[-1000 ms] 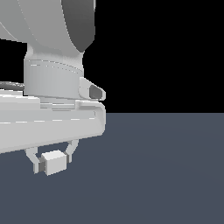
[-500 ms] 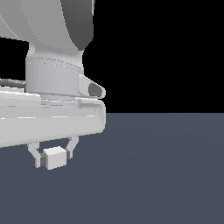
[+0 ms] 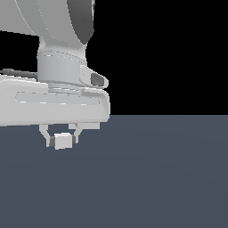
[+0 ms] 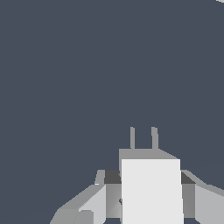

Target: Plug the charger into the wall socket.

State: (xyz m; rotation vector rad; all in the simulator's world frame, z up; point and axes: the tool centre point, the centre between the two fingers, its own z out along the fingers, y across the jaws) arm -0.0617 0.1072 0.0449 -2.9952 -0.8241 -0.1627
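The charger [image 3: 63,141] is a small white-grey box hanging above the dark floor at the exterior view's left. My gripper [image 3: 62,140] is shut on it, one finger on each side. In the wrist view the charger [image 4: 152,188] fills the space between my fingers [image 4: 100,197], and its two thin grey prongs [image 4: 132,138] point away from the camera over bare floor. The wall socket shows partly below the hand in the exterior view, behind the right finger; I cannot clearly see it in the wrist view.
A flat dark blue-grey floor [image 3: 160,178] spreads under the gripper, against a black background. My bulky white arm [image 3: 53,98] fills the exterior view's upper left. A tiny pale sliver [image 4: 221,1] shows at one corner of the wrist view; I cannot tell what it is.
The gripper has lifted the charger higher above the floor and carried it slightly toward the exterior view's right. The grip has stayed the same.
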